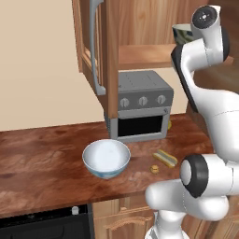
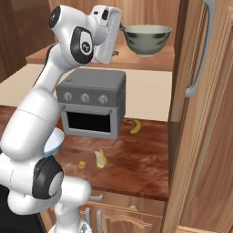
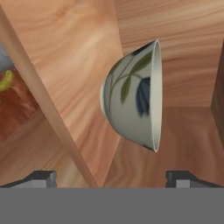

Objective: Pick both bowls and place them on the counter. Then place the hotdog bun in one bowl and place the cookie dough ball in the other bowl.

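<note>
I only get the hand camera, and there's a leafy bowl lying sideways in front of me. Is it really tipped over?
Observer: No. The dark bowl stands upright on a wooden shelf above the little oven; your camera is just rolled.
Operator: Where's the other bowl?
Observer: The white bowl sits on the counter, in front of the oven.
Operator: And the snacks?
Observer: The bun and the dough ball lie on the counter beside the white bowl, not in either bowl.
</note>
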Robot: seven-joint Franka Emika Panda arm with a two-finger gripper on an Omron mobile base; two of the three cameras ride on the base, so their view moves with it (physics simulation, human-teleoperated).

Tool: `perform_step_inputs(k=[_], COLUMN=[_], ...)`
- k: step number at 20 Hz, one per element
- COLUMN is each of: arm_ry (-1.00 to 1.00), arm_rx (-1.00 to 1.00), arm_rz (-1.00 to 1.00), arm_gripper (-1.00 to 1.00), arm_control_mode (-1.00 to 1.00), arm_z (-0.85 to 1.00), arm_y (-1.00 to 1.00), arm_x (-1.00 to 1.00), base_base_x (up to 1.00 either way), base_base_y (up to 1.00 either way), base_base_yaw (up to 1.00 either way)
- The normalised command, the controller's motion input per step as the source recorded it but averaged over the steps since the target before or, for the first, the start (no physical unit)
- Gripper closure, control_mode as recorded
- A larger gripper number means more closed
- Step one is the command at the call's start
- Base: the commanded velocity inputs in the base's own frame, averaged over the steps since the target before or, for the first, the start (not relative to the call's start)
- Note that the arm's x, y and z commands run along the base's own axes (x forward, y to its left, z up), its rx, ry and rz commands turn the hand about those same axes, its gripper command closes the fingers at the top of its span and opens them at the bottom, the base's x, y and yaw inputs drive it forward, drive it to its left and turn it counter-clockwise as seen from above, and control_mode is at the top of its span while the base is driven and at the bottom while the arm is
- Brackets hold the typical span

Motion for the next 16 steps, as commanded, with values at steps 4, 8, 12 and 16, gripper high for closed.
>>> perform_step_inputs(k=[4, 8, 12, 16], arm_ry=[0.00, 0.00, 0.00, 0.00], arm_rx=[0.00, 0.00, 0.00, 0.00], arm_rz=[0.00, 0.00, 0.00, 0.00], arm_gripper=[-1.00, -1.00, -1.00, -1.00], arm_control_mode=[-1.00, -1.00, -1.00, -1.00], arm_z=[0.00, 0.02, 0.04, 0.01], arm_y=[-0.10, -0.07, -0.07, -0.12], arm_x=[0.34, 0.30, 0.24, 0.14], base_base_x=[0.00, 0.00, 0.00, 0.00], base_base_y=[0.00, 0.00, 0.00, 0.00], base_base_yaw=[0.00, 0.00, 0.00, 0.00])
